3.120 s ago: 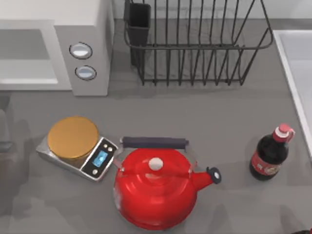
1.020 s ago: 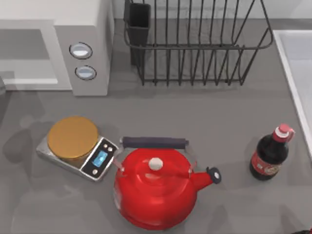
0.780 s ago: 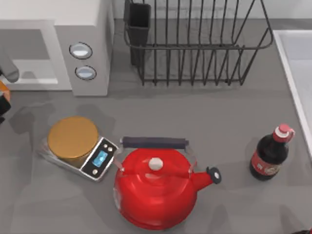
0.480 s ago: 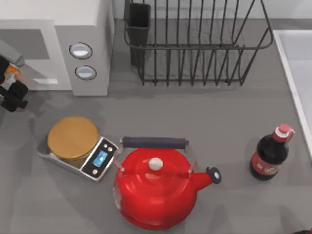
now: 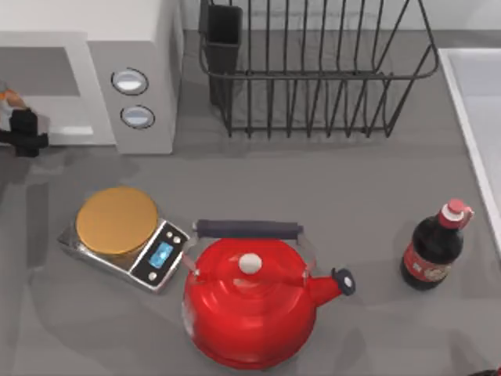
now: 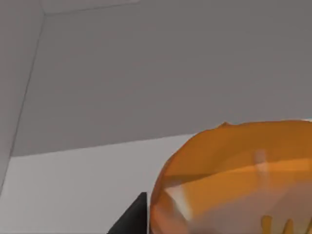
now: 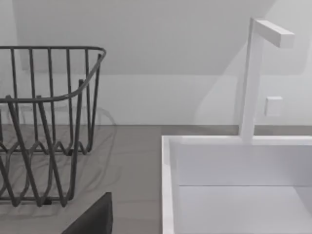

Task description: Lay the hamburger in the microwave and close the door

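Small rounded orange-brown hamburger, clamped in the left gripper at the top view's left edge, just at the mouth of the boxy white-grey microwave; the grey cavity lies ahead in the left wrist view. The door cannot be made out. Silver scale with golden round plate and red kettle stand nearer on the grey tabletop. Right arm parked at the right. Risk: release too early would drop the bun short of the cavity floor
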Robot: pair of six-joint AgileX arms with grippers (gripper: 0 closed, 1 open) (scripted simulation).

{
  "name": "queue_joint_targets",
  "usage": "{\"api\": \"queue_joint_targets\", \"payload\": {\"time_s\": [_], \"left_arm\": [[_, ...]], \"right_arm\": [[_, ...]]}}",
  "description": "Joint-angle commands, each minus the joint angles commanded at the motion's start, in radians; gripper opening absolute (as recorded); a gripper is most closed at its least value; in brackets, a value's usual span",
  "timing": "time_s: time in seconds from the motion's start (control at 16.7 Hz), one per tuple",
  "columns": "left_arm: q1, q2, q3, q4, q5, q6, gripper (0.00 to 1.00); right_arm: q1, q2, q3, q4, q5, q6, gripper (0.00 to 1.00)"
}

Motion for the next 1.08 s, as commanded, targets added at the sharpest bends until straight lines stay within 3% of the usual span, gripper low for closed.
{"api": "queue_joint_targets", "payload": {"time_s": [0.24, 0.66, 1.08], "left_arm": [[0.021, 0.013, -0.036, 0.129, -0.003, -0.124, 0.0], [0.017, 0.021, -0.022, 0.127, -0.006, -0.129, 0.0], [-0.006, 0.2, 0.271, 0.013, -0.031, -0.142, 0.0]], "right_arm": [[0.0, 0.0, 0.0, 0.0, 0.0, 0.0, 1.0], [0.0, 0.0, 0.0, 0.0, 0.0, 0.0, 1.0], [0.0, 0.0, 0.0, 0.0, 0.0, 0.0, 1.0]]}}
